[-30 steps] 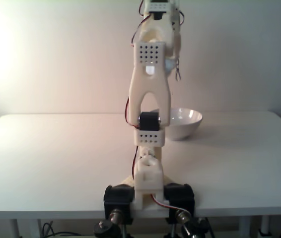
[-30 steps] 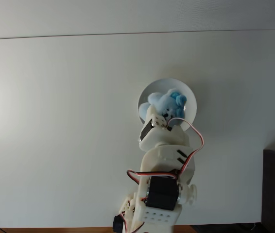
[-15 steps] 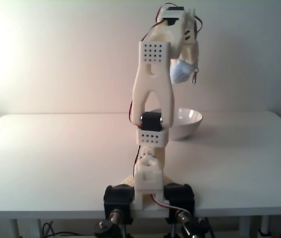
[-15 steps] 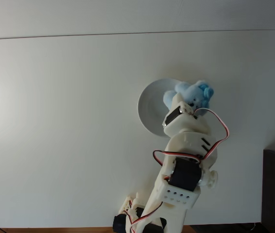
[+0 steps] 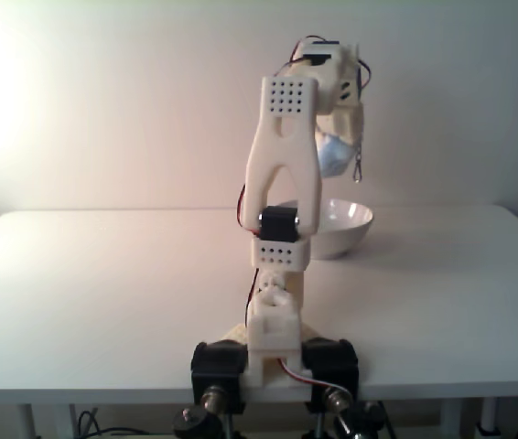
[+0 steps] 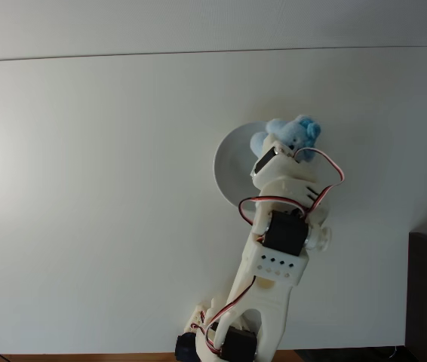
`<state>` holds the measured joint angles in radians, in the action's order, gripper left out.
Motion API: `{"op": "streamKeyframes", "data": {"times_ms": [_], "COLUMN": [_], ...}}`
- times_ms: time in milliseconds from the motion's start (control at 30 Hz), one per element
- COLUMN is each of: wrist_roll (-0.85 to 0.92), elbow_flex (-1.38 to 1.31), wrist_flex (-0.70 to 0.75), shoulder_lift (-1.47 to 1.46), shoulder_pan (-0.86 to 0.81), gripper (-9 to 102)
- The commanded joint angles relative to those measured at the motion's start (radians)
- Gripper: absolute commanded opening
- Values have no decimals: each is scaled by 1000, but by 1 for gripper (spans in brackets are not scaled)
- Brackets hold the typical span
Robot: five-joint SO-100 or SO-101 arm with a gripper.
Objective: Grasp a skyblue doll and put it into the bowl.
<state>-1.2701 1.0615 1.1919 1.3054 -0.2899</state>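
Here, the round glossy white bowl (image 6: 232,170) is seen just right of centre on the pale white table (image 6: 85,188) from above; the fluffy sky-blue plush doll (image 6: 289,136) is pinched in the white gripper (image 6: 278,147), held high above the bowl's right rim (image 5: 330,151).

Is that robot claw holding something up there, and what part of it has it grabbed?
Yes: the gripper holds the skyblue doll up above the bowl. Which part it pinches cannot be told.

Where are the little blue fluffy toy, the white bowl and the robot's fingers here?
skyblue doll (image 6: 295,134): fixed view from above, its fluffy body.
bowl (image 5: 350,224): fixed front view, its right outer wall.
fingers (image 6: 268,160): fixed view from above, the dark pad beside the doll.
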Motion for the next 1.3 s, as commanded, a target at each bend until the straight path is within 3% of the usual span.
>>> {"op": "streamKeyframes", "data": {"times_ms": [0, 200, 833, 1267], "wrist_roll": [-3, -3, -2, -2], "elbow_flex": [-32, -32, -32, -43], "wrist_flex": [-12, -8, 2, 2], "shoulder_lift": [-2, -2, 5, 15], "shoulder_pan": [9, 29, 23, 26], "gripper": [0, 7, 50, 56]}}
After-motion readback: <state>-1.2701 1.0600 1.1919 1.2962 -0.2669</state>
